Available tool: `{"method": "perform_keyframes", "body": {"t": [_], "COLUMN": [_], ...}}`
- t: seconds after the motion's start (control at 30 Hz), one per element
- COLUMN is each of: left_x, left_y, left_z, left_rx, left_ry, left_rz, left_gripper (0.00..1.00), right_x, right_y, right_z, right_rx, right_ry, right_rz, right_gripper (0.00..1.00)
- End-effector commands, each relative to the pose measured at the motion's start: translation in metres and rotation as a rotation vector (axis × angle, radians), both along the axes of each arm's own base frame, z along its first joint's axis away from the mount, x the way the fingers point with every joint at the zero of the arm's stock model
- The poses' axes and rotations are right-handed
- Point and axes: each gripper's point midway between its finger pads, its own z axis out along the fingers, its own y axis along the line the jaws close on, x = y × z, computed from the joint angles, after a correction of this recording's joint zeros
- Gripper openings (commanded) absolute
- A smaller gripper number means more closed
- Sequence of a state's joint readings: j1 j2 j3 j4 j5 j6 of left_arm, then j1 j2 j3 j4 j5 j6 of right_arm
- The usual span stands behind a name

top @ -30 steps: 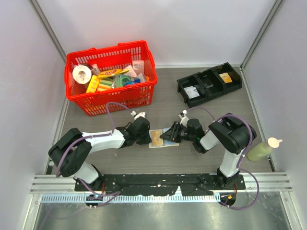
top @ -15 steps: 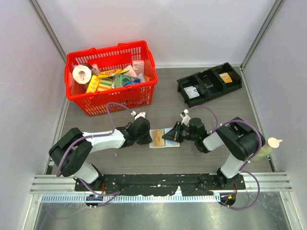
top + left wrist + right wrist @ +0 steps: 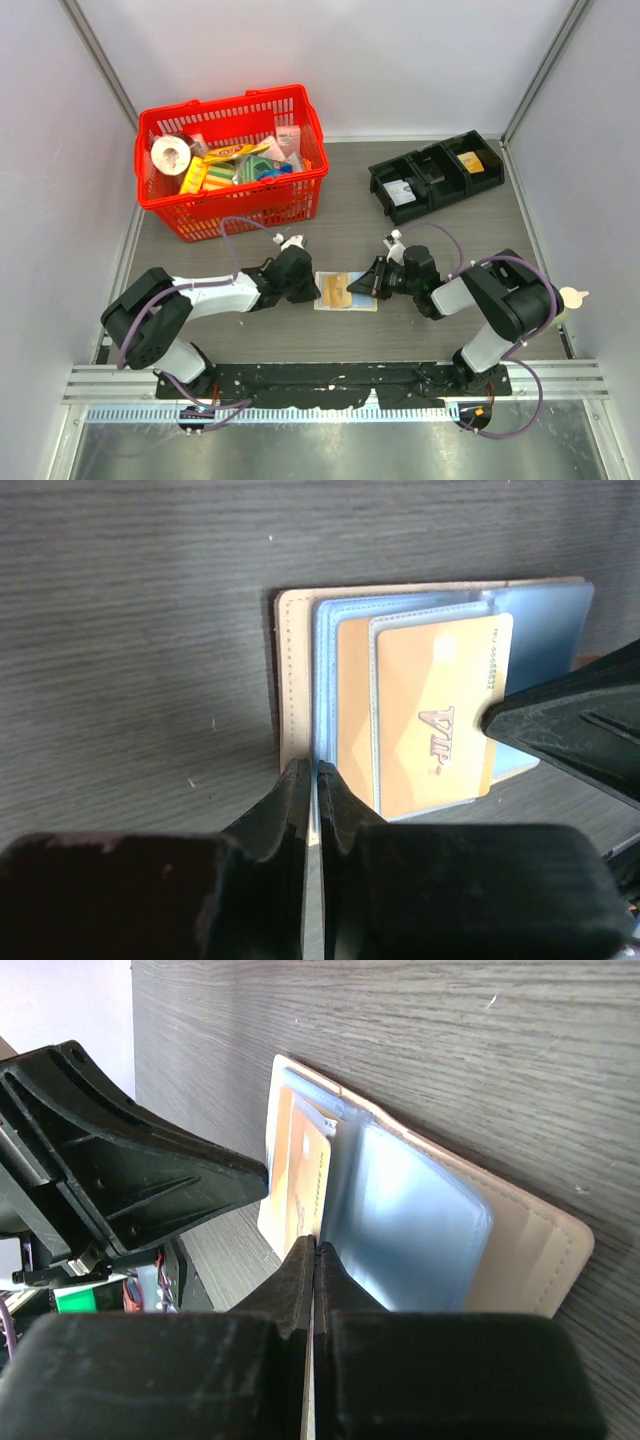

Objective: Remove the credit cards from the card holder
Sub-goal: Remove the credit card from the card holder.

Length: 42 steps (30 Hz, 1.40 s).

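1. Left gripper (image 3: 312, 780): low at the left end of the holder. Its jaws are just starting to open over the near edge of the tan cover, not pinning it down.
2. Card holder (image 3: 292, 670): lies open and flat on the grey table (image 3: 250, 335), between my two grippers, with its pale blue sleeves fanned upward.
3. Credit card (image 3: 440, 710): yellow-orange and marked "VIP". It lies on top of the blue sleeves and looks partly drawn out toward the right. A second orange card shows behind it in the sleeves.
4. Right gripper (image 3: 314, 1250): at the right end of the holder. Its jaws are fully together and the tips meet the card's free edge. From so flat an angle I cannot tell whether the thin card is caught between them.
5. Step in hand: I judge this to be the first extraction, with the left not yet holding and the right taking. The next move calls for a straight, low pull to the right along the sleeve, with the left grip first made firm so the holder does not drag along.
6. Red basket (image 3: 232, 208): far left. It holds a tape roll (image 3: 170, 153) and assorted bright packets.
7. Black three-part tray (image 3: 432, 203): far right. There is a white-labelled item (image 3: 400, 191) in its left compartment and a yellow-orange item (image 3: 471, 161) in its right one.
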<state>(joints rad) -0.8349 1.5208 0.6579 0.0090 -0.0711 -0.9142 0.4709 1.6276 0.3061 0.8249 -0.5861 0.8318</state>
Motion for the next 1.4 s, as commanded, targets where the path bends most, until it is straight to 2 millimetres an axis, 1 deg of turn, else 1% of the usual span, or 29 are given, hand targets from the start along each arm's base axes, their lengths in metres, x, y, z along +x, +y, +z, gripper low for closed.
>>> {"method": "perform_keyframes", "body": {"t": [0.0,0.07,0.17,0.2,0.23,0.3,0.4,0.43,0.53,0.57,0.7,0.9,1.0,1.1,1.3,1.33,1.37], "left_x": [-0.014,-0.012,-0.008,-0.010,-0.008,-0.005,-0.003,-0.003,-0.007,-0.005,-0.008,-0.015,-0.018,-0.020,-0.020,-0.020,-0.020], "left_y": [0.001,-0.007,-0.022,-0.029,-0.034,-0.041,-0.047,-0.047,-0.041,-0.042,-0.029,-0.019,-0.016,-0.014,-0.013,-0.014,-0.013], "left_z": [0.010,0.026,0.048,0.051,0.056,0.056,0.045,0.039,0.016,0.014,-0.004,-0.017,-0.025,-0.027,-0.029,-0.029,-0.030], "left_rx": [-0.022,-0.062,-0.113,-0.133,-0.150,-0.161,-0.142,-0.131,-0.085,-0.092,-0.051,-0.017,-0.008,-0.008,-0.006,-0.007,-0.005], "left_ry": [0.023,-0.002,-0.027,-0.015,-0.021,-0.018,0.002,0.014,0.055,0.045,0.056,0.077,0.092,0.095,0.099,0.100,0.102], "left_rz": [-0.031,-0.041,-0.062,-0.086,-0.095,-0.105,-0.117,-0.118,-0.111,-0.108,-0.075,-0.068,-0.063,-0.060,-0.056,-0.055,-0.055], "left_gripper": [0.15,0.20,0.21,0.22,0.22,0.22,0.20,0.19,0.15,0.14,0.09,0.05,0.05,0.04,0.03,0.03,0.03], "right_x": [-0.001,-0.001,-0.002,-0.002,-0.001,-0.002,-0.001,-0.001,-0.001,-0.001,-0.002,-0.002,-0.001,-0.001,-0.001,-0.001,0.000], "right_y": [-0.001,0.000,0.001,0.000,0.000,0.000,0.001,0.002,0.003,0.003,0.002,-0.003,-0.010,-0.015,-0.015,-0.015,-0.014], "right_z": [0.003,0.003,0.002,0.003,0.003,0.003,0.004,0.004,0.009,0.008,0.008,0.005,0.003,0.002,0.003,0.004,0.004], "right_rx": [0.002,0.006,0.009,0.012,0.013,0.014,0.022,0.025,0.045,0.046,0.049,0.043,0.043,0.049,0.059,0.064,0.065], "right_ry": [-0.026,-0.023,-0.022,-0.022,-0.024,-0.020,-0.023,-0.021,-0.028,-0.026,-0.030,-0.026,-0.017,-0.013,-0.011,-0.010,-0.011], "right_rz": [0.015,0.018,0.020,0.015,0.015,0.016,0.016,0.016,0.016,0.015,0.015,0.005,-0.011,-0.017,-0.011,-0.009,-0.010], "right_gripper": [0.01,0.01,0.01,0.01,0.01,0.01,0.01,0.01,0.01,0.01,0.01,0.01,0.01,0.01,0.02,0.05,0.06]}}
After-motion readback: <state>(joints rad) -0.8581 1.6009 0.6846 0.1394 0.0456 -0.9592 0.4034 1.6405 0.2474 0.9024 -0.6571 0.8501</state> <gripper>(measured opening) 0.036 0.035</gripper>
